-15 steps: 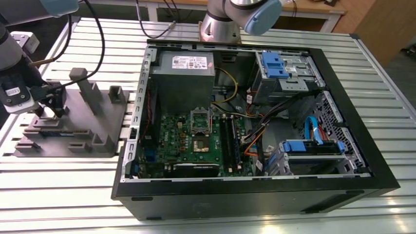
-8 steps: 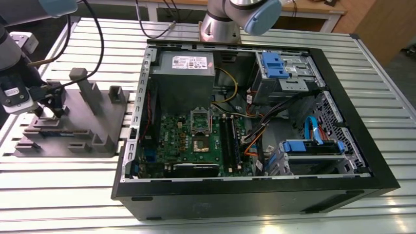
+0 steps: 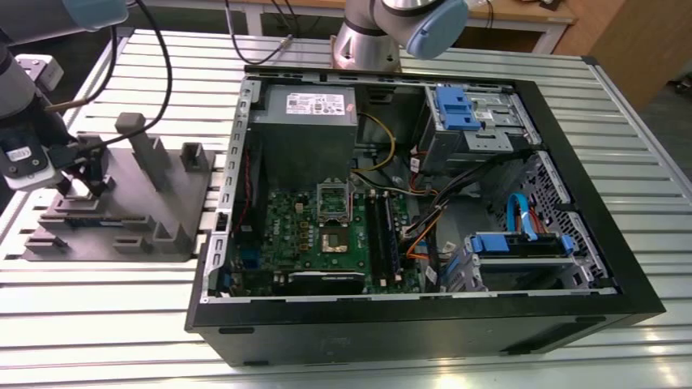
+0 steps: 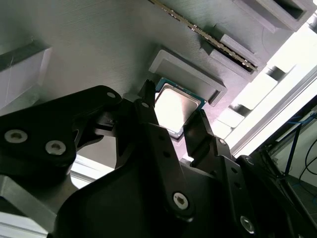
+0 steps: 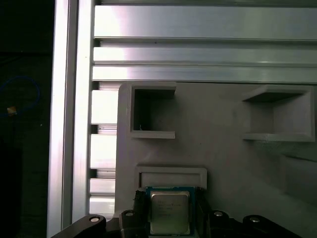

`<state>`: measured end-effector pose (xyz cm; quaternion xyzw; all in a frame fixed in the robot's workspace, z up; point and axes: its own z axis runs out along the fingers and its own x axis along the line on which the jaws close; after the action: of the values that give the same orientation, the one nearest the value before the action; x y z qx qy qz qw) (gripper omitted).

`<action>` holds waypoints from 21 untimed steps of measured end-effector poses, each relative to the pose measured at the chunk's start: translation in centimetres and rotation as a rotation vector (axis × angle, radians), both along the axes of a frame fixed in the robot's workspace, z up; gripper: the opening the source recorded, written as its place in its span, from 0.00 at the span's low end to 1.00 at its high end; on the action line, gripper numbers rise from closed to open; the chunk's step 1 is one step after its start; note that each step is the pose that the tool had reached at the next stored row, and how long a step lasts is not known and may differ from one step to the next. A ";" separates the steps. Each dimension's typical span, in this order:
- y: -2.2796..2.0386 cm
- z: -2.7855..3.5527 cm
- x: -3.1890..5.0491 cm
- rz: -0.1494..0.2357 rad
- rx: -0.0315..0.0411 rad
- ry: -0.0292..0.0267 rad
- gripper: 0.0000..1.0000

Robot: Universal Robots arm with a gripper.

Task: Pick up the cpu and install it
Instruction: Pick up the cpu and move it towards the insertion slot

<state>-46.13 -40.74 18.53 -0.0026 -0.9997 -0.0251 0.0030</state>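
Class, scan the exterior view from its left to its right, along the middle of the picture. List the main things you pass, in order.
Grey parts holder → motherboard → cable bundle → lower blue drive bracket.

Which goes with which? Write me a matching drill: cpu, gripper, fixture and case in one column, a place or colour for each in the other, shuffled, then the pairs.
Column one
1. cpu
2. gripper
3. fixture
4. case

Column two
A. black, lying open
B. grey, to the exterior view's left of the case
C. silver-topped, in a fixture pocket
D. low over the cpu

Pairs: 1-C, 2-D, 3-B, 4-A
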 end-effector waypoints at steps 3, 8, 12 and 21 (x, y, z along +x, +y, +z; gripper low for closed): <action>0.00 -0.15 -0.02 0.000 0.0000 -0.0001 0.47; 0.00 -0.30 -0.02 0.000 0.0000 0.0000 0.47; 0.00 -0.32 -0.02 0.000 0.0000 0.0000 0.47; 0.00 -0.46 -0.02 0.000 0.0001 -0.0003 0.55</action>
<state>-46.15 -40.74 18.06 -0.0026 -0.9997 -0.0252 0.0029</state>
